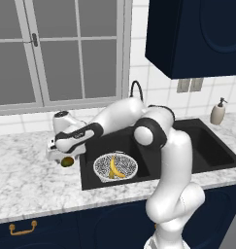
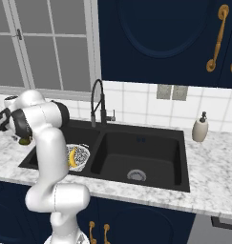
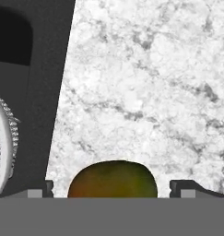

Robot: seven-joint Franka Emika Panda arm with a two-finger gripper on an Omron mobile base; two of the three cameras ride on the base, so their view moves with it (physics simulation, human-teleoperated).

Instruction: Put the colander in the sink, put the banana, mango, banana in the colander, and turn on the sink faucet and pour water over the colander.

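Gripper [image 3: 112, 186] open, fingertips [image 3: 39, 188] straddling mango [image 3: 112, 179] on marble counter [image 3: 145, 92] left of sink [image 1: 139, 160]; colander [image 1: 115, 167] in left basin holds banana [image 1: 114, 168]

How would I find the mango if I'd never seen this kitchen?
Find the black sink under the window, then the marble counter on its left side. The mango is there by the sink's edge, right under the robot's gripper. It is a small, dark green-brown oval, unlike the yellow banana in the white colander.
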